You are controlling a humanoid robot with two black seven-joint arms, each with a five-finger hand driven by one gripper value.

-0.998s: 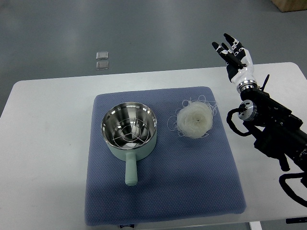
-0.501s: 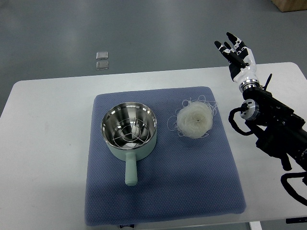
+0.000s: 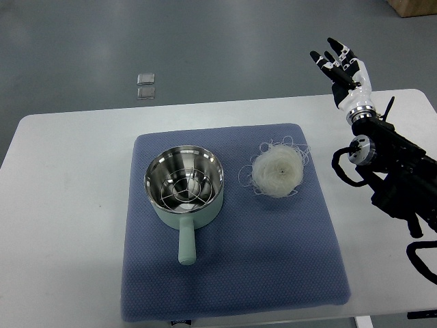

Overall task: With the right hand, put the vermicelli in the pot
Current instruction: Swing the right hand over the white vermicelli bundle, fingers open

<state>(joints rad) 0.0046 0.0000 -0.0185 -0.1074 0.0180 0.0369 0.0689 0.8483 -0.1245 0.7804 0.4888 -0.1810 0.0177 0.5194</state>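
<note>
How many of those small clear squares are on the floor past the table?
2: one square lies on the grey floor beyond the table's far edge, the other square just nearer the table, touching or nearly so.

No legible text or labels, mat's (image 3: 232,273) front-edge tag perhaps printed, unreadable

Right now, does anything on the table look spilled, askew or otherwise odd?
Nothing stands out. The pot sits upright on the blue mat, the vermicelli nest lies beside it with only a few loose strands at its edge, and the right hand is raised beyond the table's far edge, fingers spread, holding nothing.
</note>
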